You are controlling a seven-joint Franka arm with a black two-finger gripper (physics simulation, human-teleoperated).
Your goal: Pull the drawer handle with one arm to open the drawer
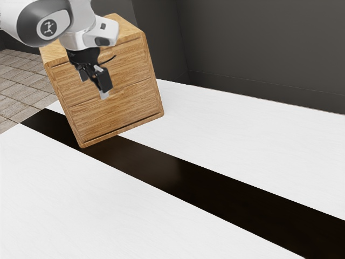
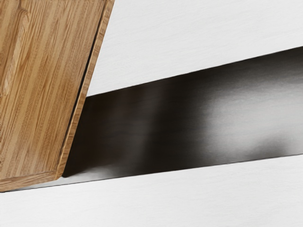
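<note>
Inspection ran from the exterior view's left to its right. At 9 o'clock a tiled floor point(image 1: 16, 81) lay beyond the worktop's edge. At 11 o'clock the arm point(image 1: 48, 21) reached down in front of the wooden cabinet point(image 1: 124, 28), which stood at 10 o'clock, skewed on the worktop point(image 1: 259, 135) with one lower corner on the black stripe point(image 1: 215, 189). The pincer point(image 1: 95, 85) hung against the cabinet's front, pointing toward 5 o'clock. Its two fingers stood parted with nothing seen between them, so it was judged moderately wide and gripping nothing. A thin dark curve, taken to be the drawer handle point(image 1: 110, 56), sat on the upper drawer point(image 1: 132, 59), just beside the pincer at its 1 o'clock and apparently outside the fingers. Both the upper drawer and the lower drawer point(image 1: 116, 110) sat flush with the frame, with no gap noted, so the pull was judged not yet started. The parted fingers and the stance close to the front fit an approach to the handle, and the pincer would likely need to shift toward 1 o'clock before closing. In the wrist view the cabinet point(image 2: 38, 85) rose as a slanted wood panel beside the black stripe point(image 2: 189, 118), with white worktop point(image 2: 189, 38) on both sides of that stripe. This slant suggests the hand was tilted to the front rather than square on, a possible cause of a glancing grip.
</note>
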